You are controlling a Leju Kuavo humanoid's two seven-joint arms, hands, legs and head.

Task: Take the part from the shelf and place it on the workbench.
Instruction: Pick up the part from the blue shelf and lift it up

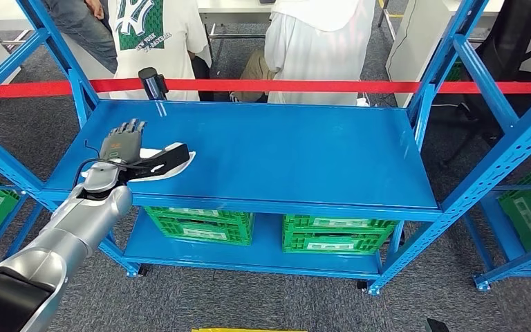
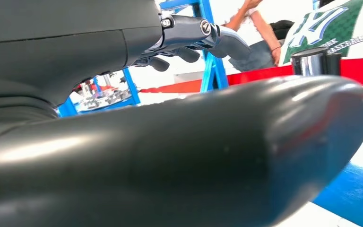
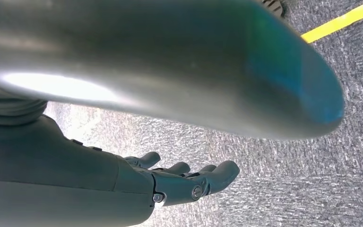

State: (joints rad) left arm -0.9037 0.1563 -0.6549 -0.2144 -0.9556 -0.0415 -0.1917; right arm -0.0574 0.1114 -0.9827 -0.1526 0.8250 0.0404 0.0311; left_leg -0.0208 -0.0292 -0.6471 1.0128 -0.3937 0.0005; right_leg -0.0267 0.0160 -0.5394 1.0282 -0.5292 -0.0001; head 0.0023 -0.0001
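Note:
The part, a short dark cylinder with a shiny metal side (image 1: 153,83), stands upright at the back left of the blue top board (image 1: 304,152). The left wrist view shows this cylinder (image 2: 314,61) beyond the thumb. My left hand (image 1: 123,149) hovers low over the board's left end, a good way in front of the part and apart from it. Its fingers (image 2: 194,40) are stretched out with nothing in them, and the thumb lies over a white patch (image 1: 178,170) on the board. My right hand (image 3: 189,182) hangs over grey carpet, fingers loosely extended and holding nothing.
A red tape (image 1: 318,86) runs along the board's far edge, with people sitting and standing just behind it. Blue uprights (image 1: 76,76) flank the board. Two stacks of green crates (image 1: 200,225) (image 1: 335,232) sit on the lower board. A yellow floor line (image 3: 340,21) runs near my right arm.

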